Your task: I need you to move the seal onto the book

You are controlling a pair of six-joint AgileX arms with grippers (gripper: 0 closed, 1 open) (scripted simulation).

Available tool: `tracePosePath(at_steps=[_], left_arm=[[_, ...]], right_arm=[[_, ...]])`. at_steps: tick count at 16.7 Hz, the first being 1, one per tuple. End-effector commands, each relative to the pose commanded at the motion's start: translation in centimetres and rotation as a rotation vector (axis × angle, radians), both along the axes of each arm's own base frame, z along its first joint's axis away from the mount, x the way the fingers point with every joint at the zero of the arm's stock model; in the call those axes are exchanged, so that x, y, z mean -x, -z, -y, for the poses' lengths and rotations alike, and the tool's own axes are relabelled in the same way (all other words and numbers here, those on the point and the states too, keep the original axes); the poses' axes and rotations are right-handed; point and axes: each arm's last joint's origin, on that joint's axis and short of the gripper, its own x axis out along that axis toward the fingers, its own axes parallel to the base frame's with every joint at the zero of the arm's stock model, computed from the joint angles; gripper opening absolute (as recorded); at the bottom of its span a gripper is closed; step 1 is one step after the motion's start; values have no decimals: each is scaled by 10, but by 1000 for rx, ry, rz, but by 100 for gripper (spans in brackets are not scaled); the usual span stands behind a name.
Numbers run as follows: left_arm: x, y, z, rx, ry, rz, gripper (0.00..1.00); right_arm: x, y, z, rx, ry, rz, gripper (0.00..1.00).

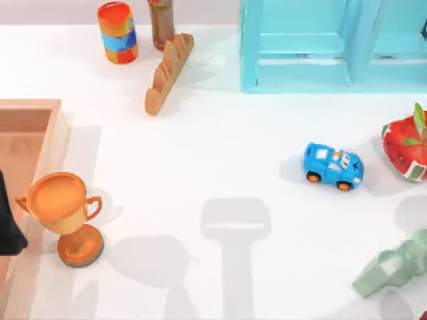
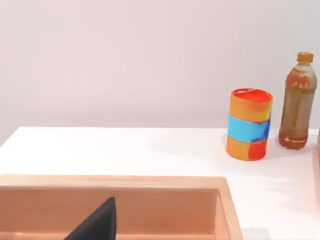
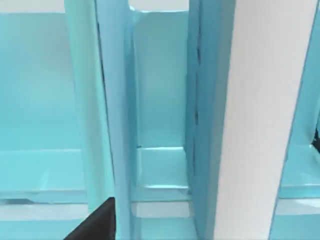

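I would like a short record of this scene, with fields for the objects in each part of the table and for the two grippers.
back left: striped orange, blue and red can; brown drink bottle; tan ridged wooden piece
back right: light-blue shelf unit
left edge: shallow wooden tray; orange trophy cup beside it
right side: blue toy car; red fruit-like object with green leaves; pale green object
left gripper: above the tray
right gripper: close to the shelf unit, facing it

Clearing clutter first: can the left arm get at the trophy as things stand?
Probably yes. The left end effector hangs over the wooden tray, right beside the trophy, and nothing stands between them.
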Motion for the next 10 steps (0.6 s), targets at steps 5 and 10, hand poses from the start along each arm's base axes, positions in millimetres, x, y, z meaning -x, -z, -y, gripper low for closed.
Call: tracePosePath(at_steps=[5,10], left_arm=[[0,0,0,0,0,0,100],[0,0,0,0,0,0,100]], right_arm=[[-8,19,11,1,1,11,100],[-8,19,9,-1,-2,7,100]])
